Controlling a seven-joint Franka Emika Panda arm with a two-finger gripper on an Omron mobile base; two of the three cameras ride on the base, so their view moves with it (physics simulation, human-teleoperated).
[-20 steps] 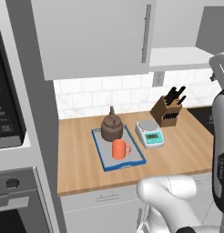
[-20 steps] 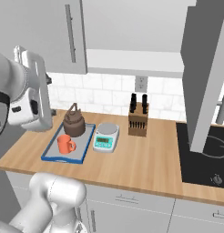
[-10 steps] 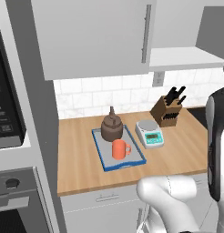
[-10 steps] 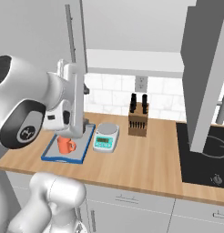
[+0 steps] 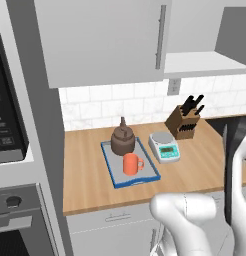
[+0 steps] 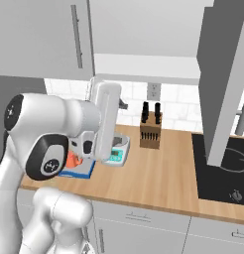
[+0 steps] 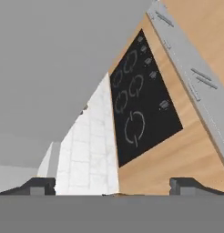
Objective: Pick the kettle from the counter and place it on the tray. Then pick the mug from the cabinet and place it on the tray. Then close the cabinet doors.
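Note:
The dark brown kettle (image 5: pixel 123 140) and the orange mug (image 5: pixel 131 164) both stand on the blue-rimmed grey tray (image 5: pixel 145 176) on the wooden counter (image 5: pixel 90 170). In the right base view my arm hides the kettle, and a sliver of the mug (image 6: pixel 73 159) and a corner of the tray (image 6: pixel 80 172) show. The cabinet's left door (image 5: pixel 105 35) is closed. Its right door (image 6: pixel 228 74) stands swung out, baring the pale shelf (image 5: pixel 200 62). My gripper (image 7: pixel 114 189) is open and holds nothing. Under a big grey panel (image 7: pixel 50 68) it looks out over the black cooktop.
A white-and-teal scale (image 5: pixel 165 146) sits right of the tray, with a brown knife block (image 5: pixel 184 122) behind it. The black cooktop (image 6: pixel 223 168) lies at the counter's right end. The tall oven unit (image 5: pixel 15 150) stands at the left.
My arm has swung. In the right base view it now covers the kettle and most of the tray. In the left base view it has dropped lower at the right edge. Kettle and mug stayed put.

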